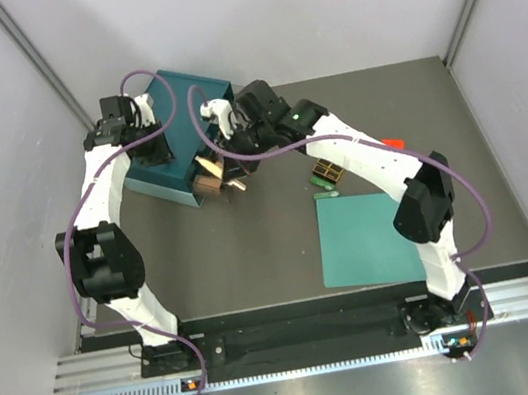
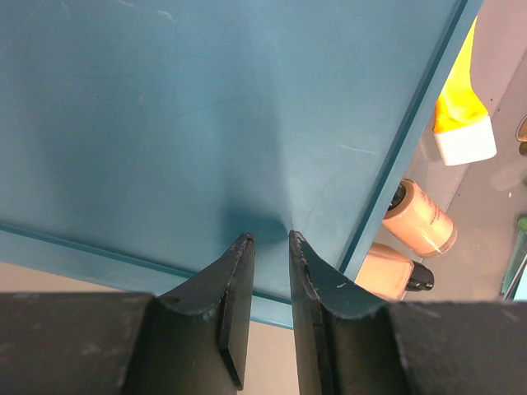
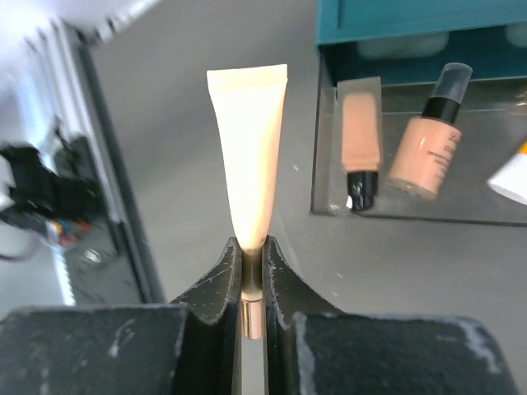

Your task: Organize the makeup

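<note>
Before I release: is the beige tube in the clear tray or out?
Out. The right gripper, shut on the beige tube, holds it over the table beside the clear tray, where two tan bottles lie.

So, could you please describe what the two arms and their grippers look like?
Both arms have white links and black joints: left arm, right arm. A purple cable loops along each. The left gripper and right gripper are black, with two curved, tapering fingers, scuffed on the right.
</note>
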Motion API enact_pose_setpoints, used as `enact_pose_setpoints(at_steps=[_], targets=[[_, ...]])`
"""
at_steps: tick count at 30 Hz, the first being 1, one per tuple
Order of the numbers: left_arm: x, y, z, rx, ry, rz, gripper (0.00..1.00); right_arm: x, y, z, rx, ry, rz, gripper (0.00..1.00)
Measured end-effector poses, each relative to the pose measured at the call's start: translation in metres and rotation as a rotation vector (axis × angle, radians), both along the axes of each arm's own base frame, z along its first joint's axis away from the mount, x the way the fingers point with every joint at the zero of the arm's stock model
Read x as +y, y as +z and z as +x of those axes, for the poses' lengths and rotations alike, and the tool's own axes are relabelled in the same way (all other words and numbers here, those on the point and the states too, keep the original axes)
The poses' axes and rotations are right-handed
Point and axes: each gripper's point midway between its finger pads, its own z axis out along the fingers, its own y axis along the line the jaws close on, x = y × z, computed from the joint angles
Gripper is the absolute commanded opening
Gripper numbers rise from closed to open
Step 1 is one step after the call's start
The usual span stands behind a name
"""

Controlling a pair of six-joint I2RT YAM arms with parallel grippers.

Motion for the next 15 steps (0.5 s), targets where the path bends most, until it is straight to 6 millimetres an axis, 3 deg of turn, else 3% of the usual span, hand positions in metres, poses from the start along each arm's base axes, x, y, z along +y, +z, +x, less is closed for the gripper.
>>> enact_pose_setpoints(at_steps=[6, 15], targets=[[0.0, 0.0, 0.0, 0.0, 0.0, 0.0, 0.3, 0.013, 0.002, 0.03, 0.17, -0.114, 0.148, 0.0], [0.0, 0.0, 0.0, 0.0, 0.0, 0.0, 0.3, 0.011, 0.028, 0.091, 0.284, -0.363, 0.349, 0.0]])
